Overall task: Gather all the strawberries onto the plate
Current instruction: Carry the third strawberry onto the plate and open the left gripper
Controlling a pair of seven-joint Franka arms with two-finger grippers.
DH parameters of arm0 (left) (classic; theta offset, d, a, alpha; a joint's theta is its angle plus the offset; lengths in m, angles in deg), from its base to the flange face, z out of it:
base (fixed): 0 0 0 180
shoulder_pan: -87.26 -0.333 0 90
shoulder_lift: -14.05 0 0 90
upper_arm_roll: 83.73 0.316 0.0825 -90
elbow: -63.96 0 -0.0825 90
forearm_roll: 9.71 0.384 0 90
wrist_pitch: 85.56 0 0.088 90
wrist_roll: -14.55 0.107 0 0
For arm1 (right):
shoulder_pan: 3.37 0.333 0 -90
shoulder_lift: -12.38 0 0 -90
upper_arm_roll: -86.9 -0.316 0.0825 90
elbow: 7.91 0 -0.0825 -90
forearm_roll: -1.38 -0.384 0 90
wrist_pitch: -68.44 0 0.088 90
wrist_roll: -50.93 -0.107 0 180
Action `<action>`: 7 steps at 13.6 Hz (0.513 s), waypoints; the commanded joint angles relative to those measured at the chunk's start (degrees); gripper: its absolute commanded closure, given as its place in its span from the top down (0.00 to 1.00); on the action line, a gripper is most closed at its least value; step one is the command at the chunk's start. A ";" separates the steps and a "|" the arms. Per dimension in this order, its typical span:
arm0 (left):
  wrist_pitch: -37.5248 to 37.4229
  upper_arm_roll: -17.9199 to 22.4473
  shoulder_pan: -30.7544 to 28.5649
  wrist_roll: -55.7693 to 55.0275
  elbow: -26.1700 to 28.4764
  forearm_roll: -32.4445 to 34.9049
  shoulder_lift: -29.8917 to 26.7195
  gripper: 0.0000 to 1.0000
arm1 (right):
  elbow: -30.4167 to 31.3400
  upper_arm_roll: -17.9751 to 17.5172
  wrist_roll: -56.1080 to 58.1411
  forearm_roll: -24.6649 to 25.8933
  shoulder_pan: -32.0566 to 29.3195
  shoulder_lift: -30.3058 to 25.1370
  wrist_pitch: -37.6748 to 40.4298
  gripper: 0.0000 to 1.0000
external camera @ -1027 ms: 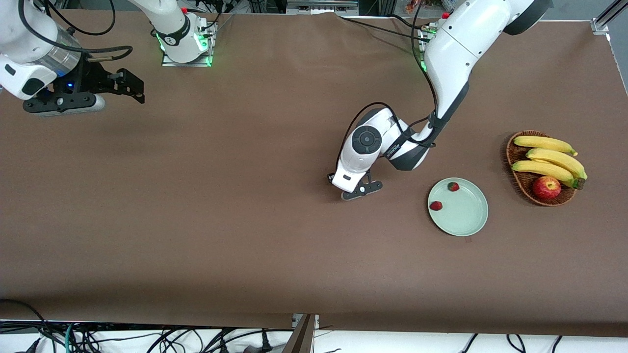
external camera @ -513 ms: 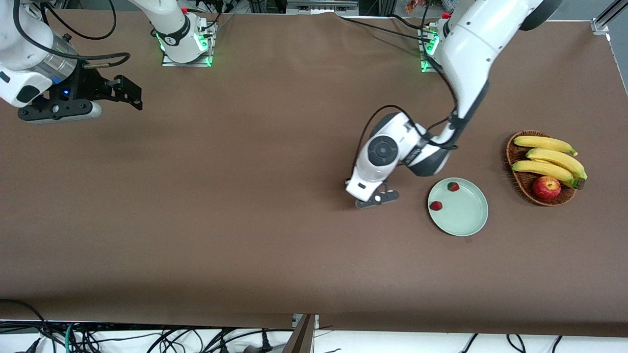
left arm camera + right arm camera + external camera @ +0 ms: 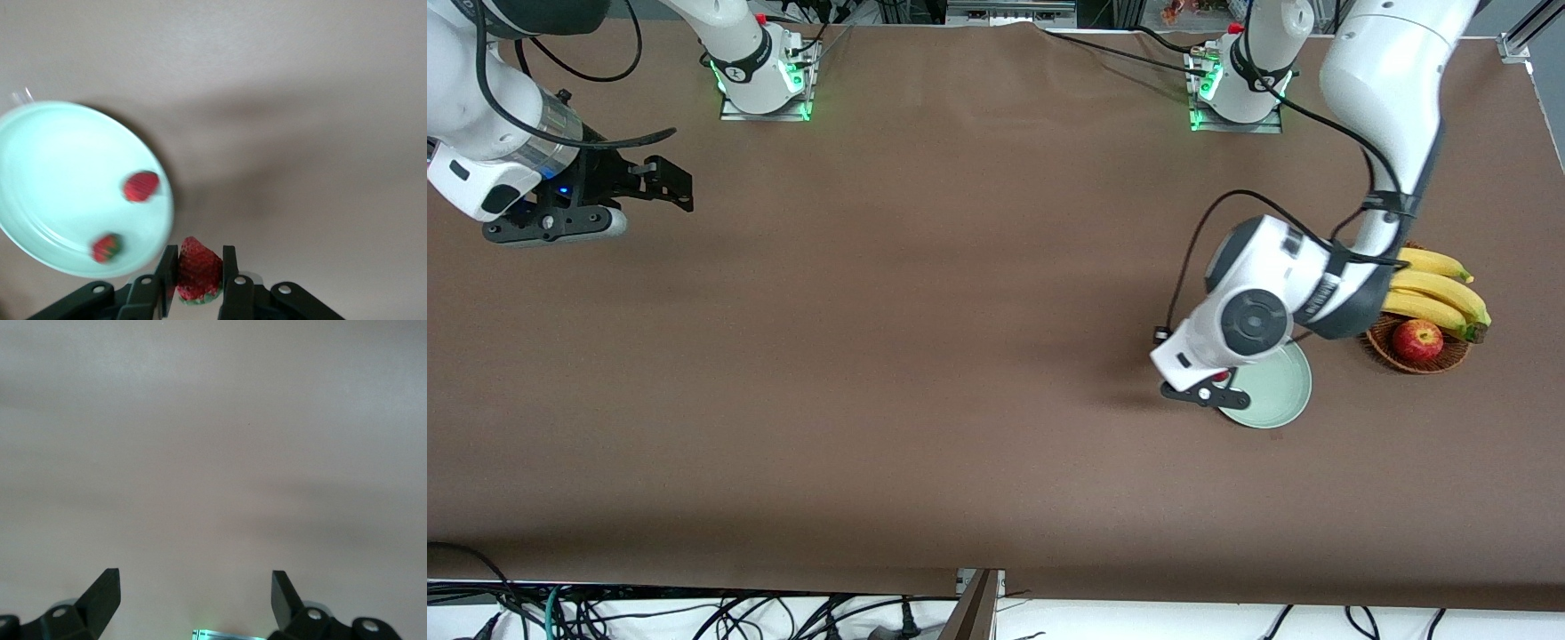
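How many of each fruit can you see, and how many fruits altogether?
Strawberries: 3. Two lie on the plate, one and another; the third strawberry is held in the left gripper.
Bananas: 3, in the basket.
Apple: 1, in the basket.
Total: 7 fruits.

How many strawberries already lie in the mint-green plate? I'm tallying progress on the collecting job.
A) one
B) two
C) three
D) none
B: the left wrist view shows two strawberries lying in the plate, while the third strawberry is clamped in the left gripper just outside the plate's rim.
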 commanded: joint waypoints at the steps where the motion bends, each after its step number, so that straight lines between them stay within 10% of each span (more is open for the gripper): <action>1: 3.26 -0.87 -6.05 19.06 0.11 0.93 1.89 0.01 | -1.25 -0.98 0.66 -0.43 -1.13 0.04 0.79 1.00; 5: 13.28 -0.52 -10.98 31.59 5.55 1.45 3.22 0.24 | -1.24 -0.89 0.66 -0.34 -1.13 -0.49 1.13 1.00; 6: 15.83 -0.52 -12.30 34.14 6.61 1.45 3.48 0.50 | -1.33 -0.89 0.66 -0.17 -1.13 -0.58 1.14 1.00; 7: 16.55 -0.52 -12.40 35.29 6.62 1.45 3.57 0.99 | -1.33 -0.80 0.66 -0.17 -1.13 -0.58 1.14 1.00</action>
